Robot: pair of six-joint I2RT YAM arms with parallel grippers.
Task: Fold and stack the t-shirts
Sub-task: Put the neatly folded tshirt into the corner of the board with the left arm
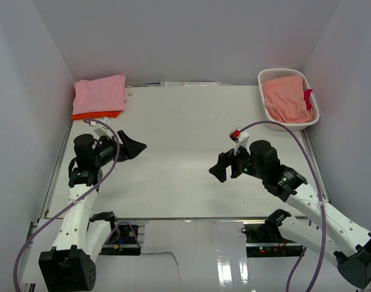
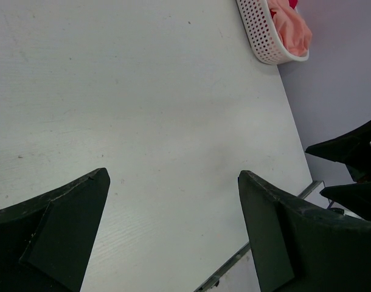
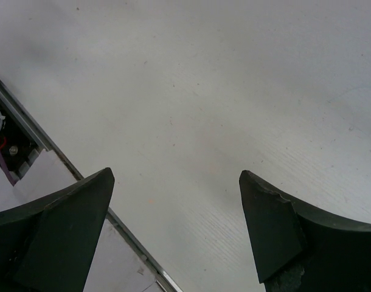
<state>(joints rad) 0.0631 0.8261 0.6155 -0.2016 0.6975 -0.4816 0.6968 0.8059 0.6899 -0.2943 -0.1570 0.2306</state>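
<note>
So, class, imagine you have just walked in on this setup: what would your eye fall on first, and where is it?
First comes the pink t-shirt, folded on top of the orange t-shirt in the far left corner of the table. Next is the white basket at the far right, holding peach cloth. The left tool and right tool both hang open above the middle.

Top external: high on the 6 o'clock side, looking down across whole table (image 1: 185, 134). Left wrist: low, close, facing basket (image 2: 258, 36) at 1 o'clock; overhead shares it. Right wrist: close over table, apparently its near edge.
</note>
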